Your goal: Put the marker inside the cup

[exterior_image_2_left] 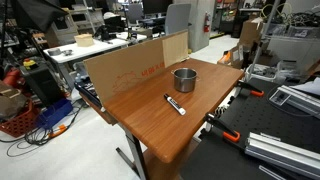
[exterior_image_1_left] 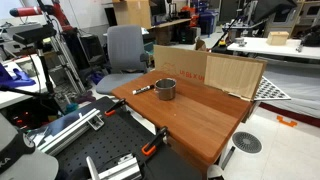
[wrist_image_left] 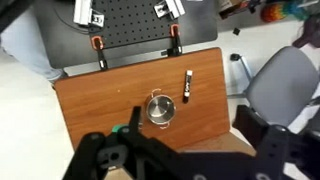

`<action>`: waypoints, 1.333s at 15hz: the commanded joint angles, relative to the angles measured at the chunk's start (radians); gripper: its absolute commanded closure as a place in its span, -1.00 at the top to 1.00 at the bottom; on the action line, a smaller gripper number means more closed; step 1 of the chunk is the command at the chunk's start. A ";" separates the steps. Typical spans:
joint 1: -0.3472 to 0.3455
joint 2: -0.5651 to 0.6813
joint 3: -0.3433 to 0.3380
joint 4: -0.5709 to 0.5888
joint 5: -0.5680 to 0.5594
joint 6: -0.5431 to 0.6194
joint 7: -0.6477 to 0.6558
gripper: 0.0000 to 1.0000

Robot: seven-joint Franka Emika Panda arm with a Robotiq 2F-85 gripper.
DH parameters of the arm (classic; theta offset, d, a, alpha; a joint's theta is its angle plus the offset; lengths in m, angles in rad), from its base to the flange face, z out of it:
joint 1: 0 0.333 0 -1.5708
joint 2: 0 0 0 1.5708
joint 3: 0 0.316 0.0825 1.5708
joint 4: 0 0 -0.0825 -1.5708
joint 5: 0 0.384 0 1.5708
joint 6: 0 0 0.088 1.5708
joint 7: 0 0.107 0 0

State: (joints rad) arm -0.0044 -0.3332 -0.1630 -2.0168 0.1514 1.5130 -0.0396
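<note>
The grey metal cup (exterior_image_1_left: 165, 89) stands upright near the middle of the wooden table (exterior_image_1_left: 205, 118). It also shows in both the other exterior view (exterior_image_2_left: 184, 78) and the wrist view (wrist_image_left: 160, 109). The white marker (exterior_image_1_left: 143, 90) with a dark cap lies flat on the table beside the cup, a short gap away; it shows in the other views too (exterior_image_2_left: 175, 104) (wrist_image_left: 187, 86). My gripper (wrist_image_left: 185, 160) is high above the table, its two dark fingers spread wide and empty. Part of the arm shows at the lower left edge of the first exterior view.
Flat brown cardboard sheets (exterior_image_1_left: 212, 70) (exterior_image_2_left: 125, 65) stand along the table's back edge. Orange clamps (wrist_image_left: 100, 45) grip the front edge by a black perforated board (wrist_image_left: 130, 22). A grey office chair (exterior_image_1_left: 125, 48) (wrist_image_left: 285, 80) stands beside the table.
</note>
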 commanded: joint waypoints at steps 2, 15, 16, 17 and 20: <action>-0.029 0.003 0.024 0.005 0.007 -0.004 -0.007 1.00; -0.028 0.013 0.035 -0.003 0.006 0.002 -0.001 1.00; -0.027 0.016 0.037 -0.007 0.009 0.004 -0.001 1.00; -0.026 0.021 0.040 -0.011 0.013 0.003 -0.001 1.00; -0.022 0.044 0.052 -0.022 0.013 0.007 0.004 1.00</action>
State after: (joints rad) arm -0.0081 -0.3138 -0.1347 -2.0399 0.1515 1.5144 -0.0391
